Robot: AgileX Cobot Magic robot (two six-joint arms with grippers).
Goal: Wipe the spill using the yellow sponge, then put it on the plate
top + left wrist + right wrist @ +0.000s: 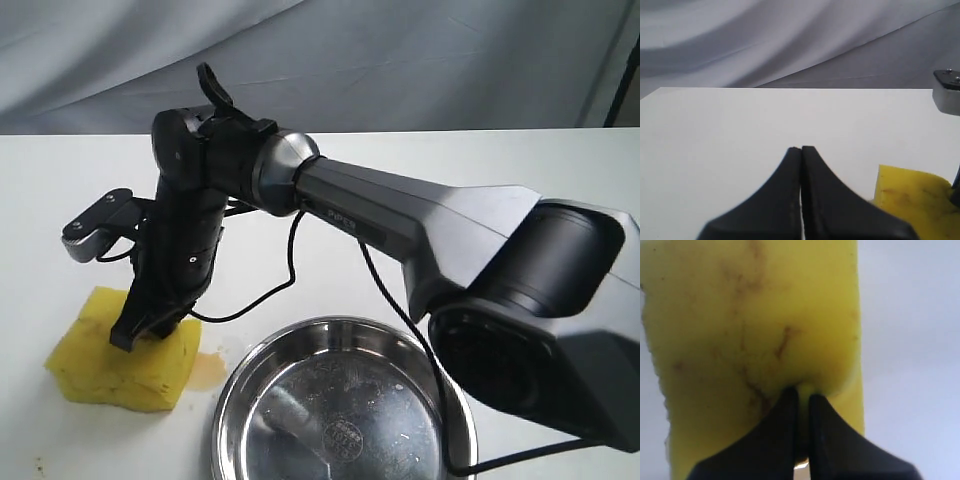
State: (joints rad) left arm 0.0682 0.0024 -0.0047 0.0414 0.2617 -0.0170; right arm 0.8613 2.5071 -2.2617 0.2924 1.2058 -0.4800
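1. The white table [480, 160] carried everything, with a grey cloth [400, 60] hanging beyond the plate's far side.
2. The right arm [420, 220] reached over the plate from its right and ended past its left rim.
3. The plate [340, 322] lay empty, so we judged the last step not yet done.
4. The sponge [110, 365] rested flat on the table, just left of the plate and apart from it.
5. The right gripper [801, 395] pressed down into the sponge's top, its jaws nearly together and pinching a small fold of foam.
6. The left gripper [801, 150] hung over bare table farther left of the plate, jaws together and holding nothing.
7. The spill [208, 368] showed as a pale amber stain between the sponge and the plate, against the sponge's right edge. We judged the wiping unfinished.
8. A thin black cable [280, 285] sagged from the right arm above the plate's far rim. We thought it, and the near rim, might catch the sponge on the lift across.
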